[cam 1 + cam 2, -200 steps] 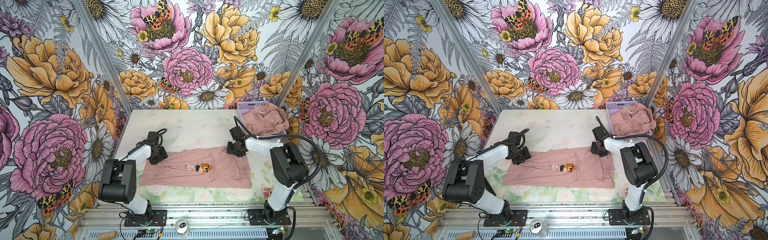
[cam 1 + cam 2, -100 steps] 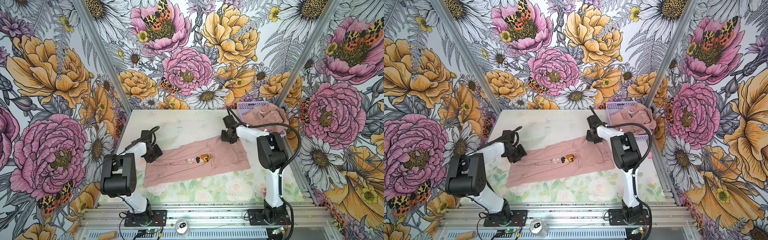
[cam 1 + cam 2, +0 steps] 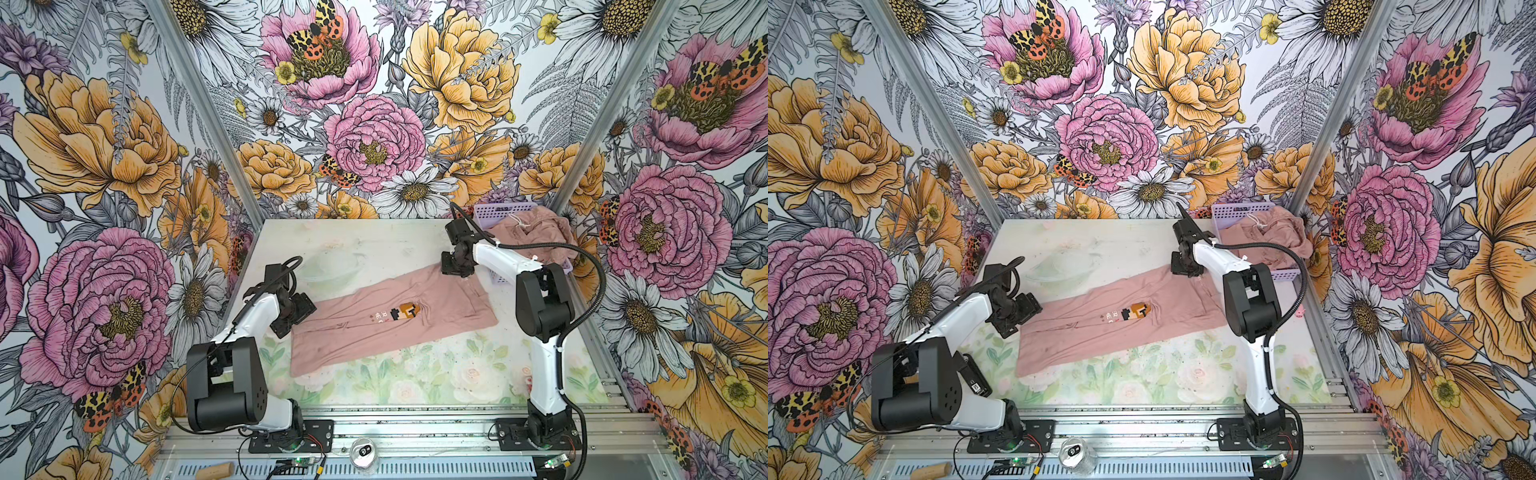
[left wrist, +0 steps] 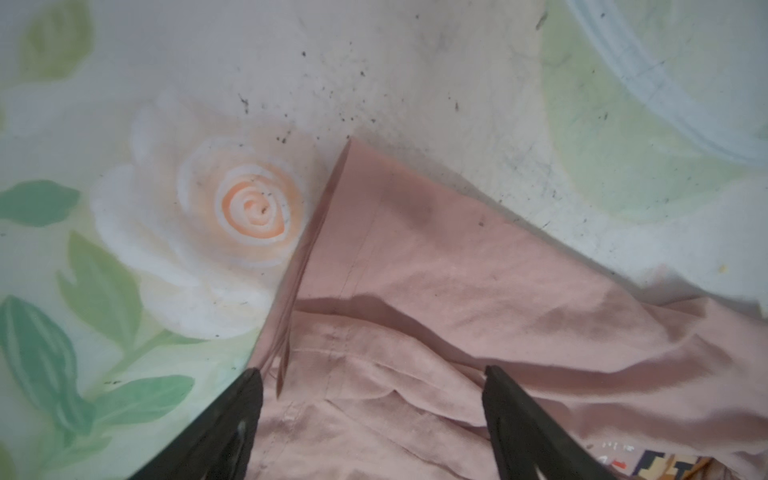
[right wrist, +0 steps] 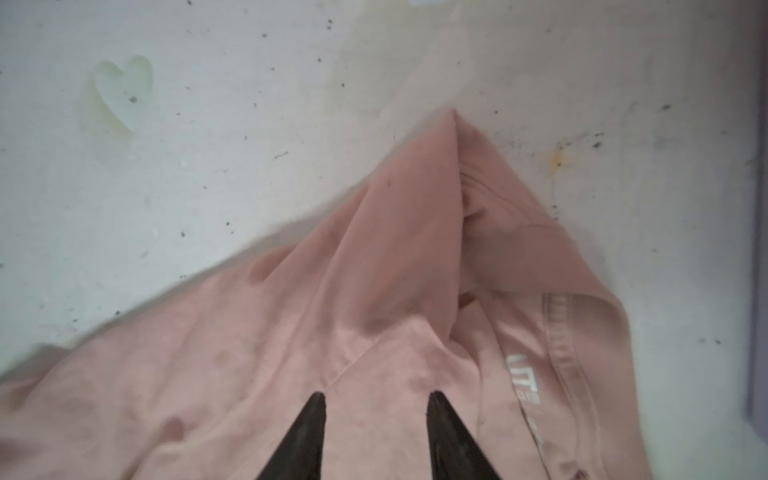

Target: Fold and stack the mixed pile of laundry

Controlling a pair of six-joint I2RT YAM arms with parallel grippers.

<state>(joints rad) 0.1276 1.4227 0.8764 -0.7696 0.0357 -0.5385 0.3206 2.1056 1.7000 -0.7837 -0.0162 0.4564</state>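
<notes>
T-shirt (image 3: 353, 332) lies flat on table (image 3: 365, 245), long axis diagonal from left gripper (image 4: 372, 372), open at hem corner, to right gripper (image 5: 376, 397), jaws parted at collar end; neither clamps cloth

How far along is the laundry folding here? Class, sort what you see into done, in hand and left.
Done: the T-shirt lies on the table as a long narrow strip, print up, apparently folded lengthwise. In hand: the open left gripper and the right gripper, grip unclear, sit at its two ends. Left: folding the strip shorter, then the pink garment bunched in the basket. No stack is visible.
</notes>
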